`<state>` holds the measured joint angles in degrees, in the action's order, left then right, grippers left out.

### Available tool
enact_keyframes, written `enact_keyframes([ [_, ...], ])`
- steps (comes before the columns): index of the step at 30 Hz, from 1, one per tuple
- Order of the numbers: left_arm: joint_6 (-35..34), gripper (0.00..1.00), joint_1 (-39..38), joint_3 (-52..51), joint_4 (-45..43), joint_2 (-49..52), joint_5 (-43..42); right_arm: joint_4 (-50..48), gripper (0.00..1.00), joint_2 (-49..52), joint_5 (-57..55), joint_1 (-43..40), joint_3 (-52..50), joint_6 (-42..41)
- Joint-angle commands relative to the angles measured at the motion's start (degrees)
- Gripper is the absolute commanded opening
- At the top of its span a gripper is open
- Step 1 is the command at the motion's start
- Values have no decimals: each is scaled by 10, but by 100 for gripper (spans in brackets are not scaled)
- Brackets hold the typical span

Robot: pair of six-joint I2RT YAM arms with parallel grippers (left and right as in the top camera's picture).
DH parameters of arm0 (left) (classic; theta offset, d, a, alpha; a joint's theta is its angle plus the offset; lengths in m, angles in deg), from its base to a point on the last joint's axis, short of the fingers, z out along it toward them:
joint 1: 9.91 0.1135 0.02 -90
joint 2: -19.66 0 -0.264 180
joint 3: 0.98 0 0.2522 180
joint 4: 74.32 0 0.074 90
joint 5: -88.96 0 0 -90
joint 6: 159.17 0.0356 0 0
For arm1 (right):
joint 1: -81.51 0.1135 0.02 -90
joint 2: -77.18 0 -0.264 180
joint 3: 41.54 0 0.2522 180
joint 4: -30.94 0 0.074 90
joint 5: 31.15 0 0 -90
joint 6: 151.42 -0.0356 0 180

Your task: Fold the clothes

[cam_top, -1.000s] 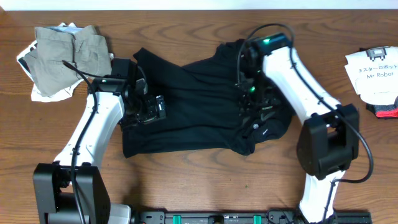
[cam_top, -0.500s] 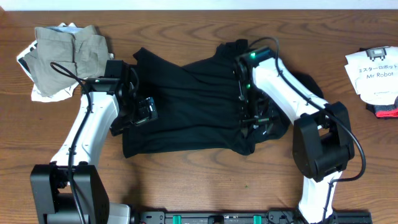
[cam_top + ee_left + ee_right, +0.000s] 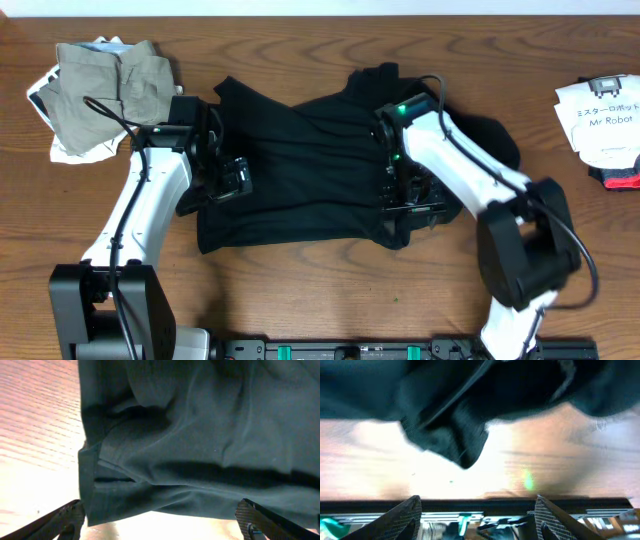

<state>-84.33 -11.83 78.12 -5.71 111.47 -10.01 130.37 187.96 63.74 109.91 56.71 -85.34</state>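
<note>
The clothes lie on the wooden table. A large black shirt (image 3: 300, 165) is spread crumpled in the middle. A khaki garment (image 3: 108, 88) lies bunched on a white printed one (image 3: 42, 92) at the back left. My left gripper (image 3: 232, 178) hovers over the shirt's left side, open. In the left wrist view the black shirt's hem (image 3: 190, 450) sits just beyond the left gripper (image 3: 160, 527), nothing between the fingers (image 3: 262, 520). My right gripper (image 3: 408, 198) stands open over the shirt's right side. From the right wrist, a fold of black shirt (image 3: 445, 425) lies ahead of the empty right gripper (image 3: 477, 522).
A white printed sheet (image 3: 600, 115) and a red-and-black object (image 3: 620, 175) lie at the right edge. A black rail (image 3: 400, 350) runs along the table's front edge. Bare wood (image 3: 300, 290) shows in front of the shirt.
My left gripper has shifted a little to the left along the shirt's edge. The right forearm has moved toward the table's front edge, with its gripper staying over the shirt's right side.
</note>
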Motion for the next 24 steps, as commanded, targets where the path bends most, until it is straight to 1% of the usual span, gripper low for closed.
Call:
enact_keyframes([
  [1, 7, 98, 4, -4, 6, -2, 16, -17, 74, -44, -4, 27, -25, -36],
  [4, 7, 98, 10, -4, 8, -2, 16, -64, 76, -57, -4, 40, -68, -63],
  [10, 7, 98, 34, -4, 18, -2, 16, -135, 75, -57, -4, 39, -137, -102],
  [18, 7, 98, 55, -5, 19, -2, 15, -195, 75, -57, -1, 39, -187, -123],
  [21, 7, 98, 55, -9, 19, -2, 15, -210, 70, -57, -2, 39, -199, -137],
  [24, 7, 98, 55, -13, 19, -2, 16, -223, 60, -57, -2, 39, -208, -138],
])
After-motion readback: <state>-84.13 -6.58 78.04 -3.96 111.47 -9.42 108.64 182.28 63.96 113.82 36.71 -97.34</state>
